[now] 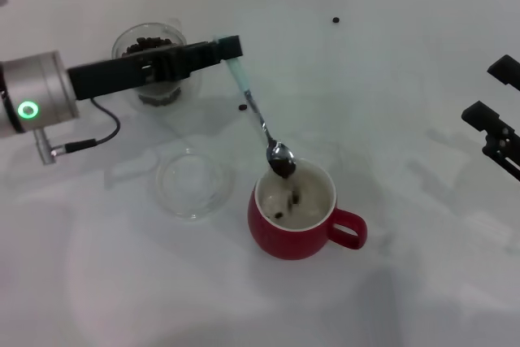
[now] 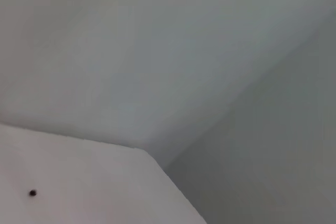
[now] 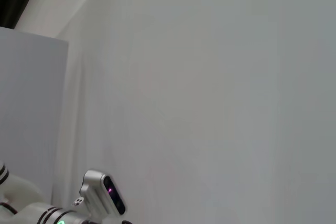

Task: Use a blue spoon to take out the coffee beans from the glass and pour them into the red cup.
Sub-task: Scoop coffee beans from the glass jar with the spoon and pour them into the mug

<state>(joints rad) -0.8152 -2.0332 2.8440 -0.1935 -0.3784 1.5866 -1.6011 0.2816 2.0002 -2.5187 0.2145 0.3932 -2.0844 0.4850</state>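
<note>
We see the left gripper (image 1: 230, 47) clenching the pale-blue-handled metal spoon (image 1: 262, 123), bowl slanting down over the glossy red cup (image 1: 294, 215).

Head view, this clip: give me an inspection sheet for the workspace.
Surface: white table, two stray beans.
Job's things: spoon tilted, bowl with beans over the red cup; a few beans inside the cup. Glass behind, still holding beans.
Clutter: clear dish left of the cup.
Grippers: left gripper shut on the spoon handle; right gripper open, parked at the right edge.
Cables: black cable at the left wrist.
Surroundings: nothing seen.
</note>
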